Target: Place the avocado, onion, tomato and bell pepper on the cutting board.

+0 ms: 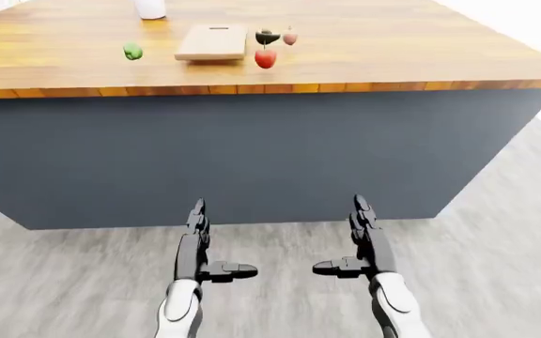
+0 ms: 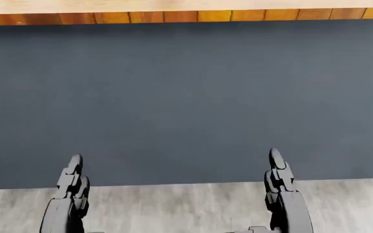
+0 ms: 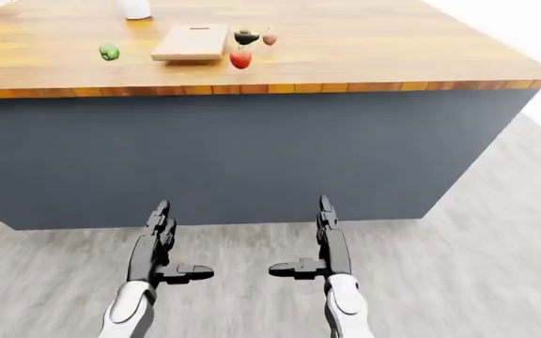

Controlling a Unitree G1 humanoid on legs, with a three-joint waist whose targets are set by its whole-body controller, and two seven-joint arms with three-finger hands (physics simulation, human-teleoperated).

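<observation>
Left-eye view: approach step; both hands, left hand point(image 1: 216, 243) and right hand point(image 1: 350, 239), open, empty; step closer to cutting board point(image 1: 212, 43) next.

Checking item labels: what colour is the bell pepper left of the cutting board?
Green; the bell pepper shows best in the left-eye view.

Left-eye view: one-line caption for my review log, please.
Both open hands hang low before the counter; pepper, tomato, avocado and onion lie beside the board.
</observation>
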